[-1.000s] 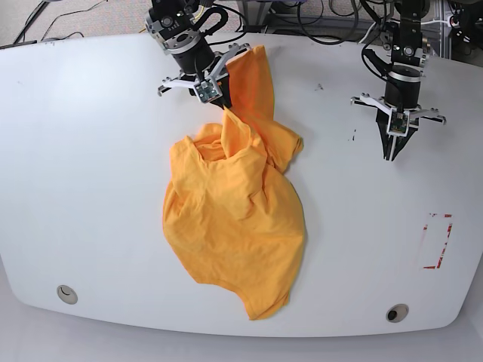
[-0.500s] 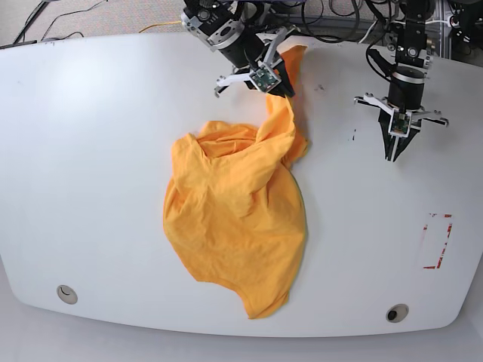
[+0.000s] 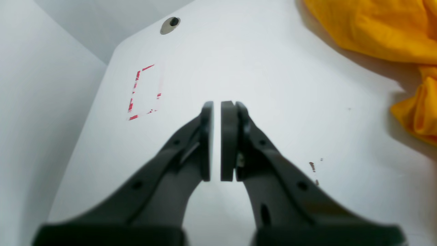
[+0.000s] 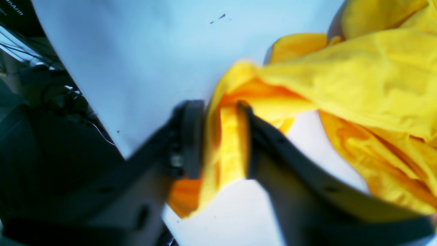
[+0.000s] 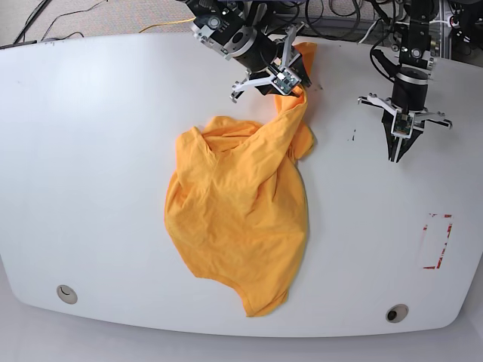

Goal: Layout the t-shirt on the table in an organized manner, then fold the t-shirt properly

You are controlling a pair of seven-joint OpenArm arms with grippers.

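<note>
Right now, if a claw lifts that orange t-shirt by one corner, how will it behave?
The t-shirt will probably drape and stretch rather than hold shape: the part at the right claw already trails in a twisted strand. It looks light, so most should drag across the table easily. The bunched folds near the collar suggest it will crumple again when released.

t-shirt [image 5: 238,219] mid-table [image 5: 90,151] | tape rectangle [image 5: 436,241] near right edge

Both arms [image 5: 411,45] black, silver collars, black cables; dark grey tapered fingers [image 3: 208,143], screw holes.
</note>
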